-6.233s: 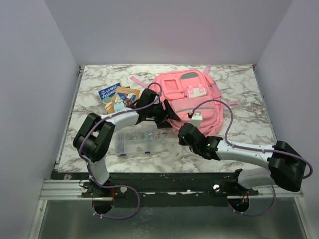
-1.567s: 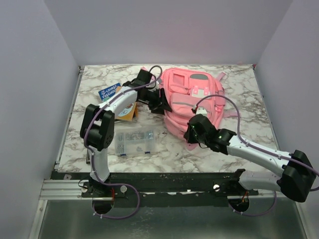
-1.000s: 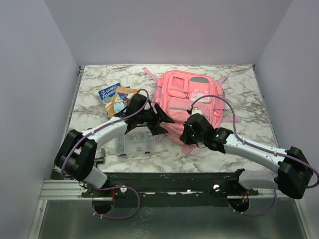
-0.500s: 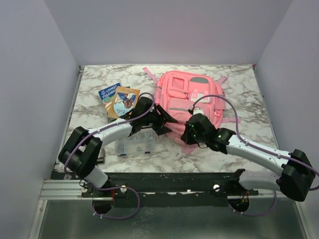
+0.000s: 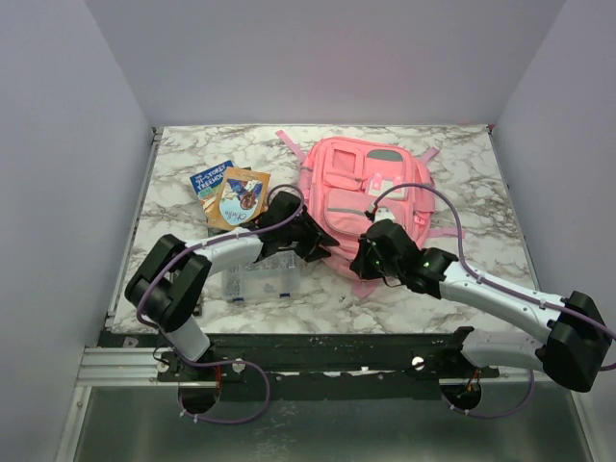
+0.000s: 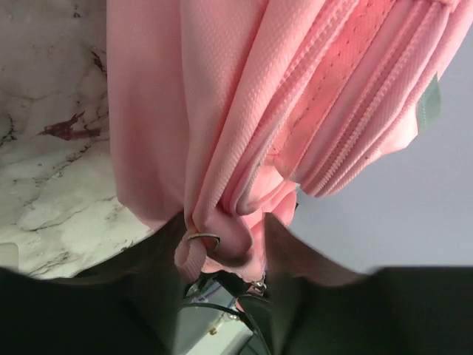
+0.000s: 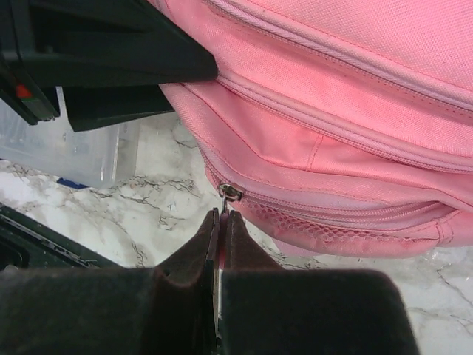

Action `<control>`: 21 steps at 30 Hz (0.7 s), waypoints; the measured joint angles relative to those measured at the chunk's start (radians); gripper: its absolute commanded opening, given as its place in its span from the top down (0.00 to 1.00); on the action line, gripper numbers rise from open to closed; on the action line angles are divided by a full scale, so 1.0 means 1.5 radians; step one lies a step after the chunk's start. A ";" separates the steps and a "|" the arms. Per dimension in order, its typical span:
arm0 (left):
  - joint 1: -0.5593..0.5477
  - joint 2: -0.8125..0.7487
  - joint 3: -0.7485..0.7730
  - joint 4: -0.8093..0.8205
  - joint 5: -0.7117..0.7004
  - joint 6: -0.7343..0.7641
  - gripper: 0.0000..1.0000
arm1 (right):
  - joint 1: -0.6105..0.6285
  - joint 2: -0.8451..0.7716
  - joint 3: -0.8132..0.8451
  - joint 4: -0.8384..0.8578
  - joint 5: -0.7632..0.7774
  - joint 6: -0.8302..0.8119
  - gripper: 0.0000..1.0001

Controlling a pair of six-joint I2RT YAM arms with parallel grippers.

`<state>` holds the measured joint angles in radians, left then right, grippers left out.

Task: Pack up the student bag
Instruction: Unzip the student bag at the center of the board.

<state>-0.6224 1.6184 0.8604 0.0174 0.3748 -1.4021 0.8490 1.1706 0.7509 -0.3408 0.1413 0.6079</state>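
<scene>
Zipper pull (image 7: pixel 225 207) is pinched between the tips of the right gripper (image 7: pixel 222 216), whose fingers are pressed flat together on it. Just past the tips is the metal slider (image 7: pixel 230 193), on the zip along the lowest seam of the student bag (image 7: pixel 355 89). The pink bag fills everything ahead of this gripper and to its right. To the left of the tips lies bare marble table (image 7: pixel 148 200), and farther left a clear plastic box (image 7: pixel 92 151).

The left gripper (image 6: pixel 222 231) has its fingers (image 6: pixel 159 274) standing apart on either side of a bunched fold of the bag's fabric. A small metal ring (image 6: pixel 203 238) hangs from that fold right between them. Both fingers lie close against the cloth, but whether they clamp it cannot be told. Ahead of the tips the bag's side rises in folds with two zip lines, and marble shows to the left.

In the overhead view both grippers meet the bag's near edge, the left one at its near-left corner, the right one just beside it. The box lies under the left forearm. Two books (image 5: pixel 231 192) lie beyond that arm. The bag lies front up and reaches away from both grippers toward the far edge of the table.
</scene>
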 measured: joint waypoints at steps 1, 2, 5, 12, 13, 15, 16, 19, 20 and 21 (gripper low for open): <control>-0.001 0.010 0.009 -0.001 0.001 0.004 0.75 | 0.000 0.000 0.000 0.000 0.000 -0.001 1.00; -0.001 0.013 0.011 -0.001 0.001 0.007 0.82 | 0.000 0.000 0.000 0.000 0.000 -0.002 1.00; -0.001 0.010 0.011 -0.008 -0.005 0.026 0.99 | 0.000 0.000 0.000 -0.002 0.000 -0.011 1.00; 0.024 -0.007 0.057 -0.074 -0.005 0.123 1.00 | 0.000 0.000 0.000 0.000 0.005 -0.065 1.00; 0.027 -0.008 0.069 -0.086 -0.004 0.137 1.00 | 0.000 0.000 0.000 0.000 0.009 -0.073 1.00; 0.039 -0.011 0.111 -0.133 -0.003 0.183 1.00 | 0.000 0.000 0.000 0.000 0.021 -0.085 1.00; 0.043 -0.014 0.129 -0.153 -0.004 0.207 1.00 | 0.000 0.000 0.000 0.001 0.027 -0.089 1.00; 0.056 -0.032 0.176 -0.205 -0.003 0.265 1.00 | 0.000 0.000 0.001 0.008 0.045 -0.094 1.00; 0.062 -0.040 0.187 -0.222 -0.004 0.283 1.00 | 0.000 0.000 0.001 0.009 0.048 -0.094 1.00; 0.068 -0.050 0.199 -0.239 -0.004 0.300 1.00 | 0.001 0.000 0.002 0.009 0.053 -0.093 1.00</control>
<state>-0.5198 1.5436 1.1584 -0.3405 0.3695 -0.9524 0.8501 1.1702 0.7532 -0.3267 0.2203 0.4690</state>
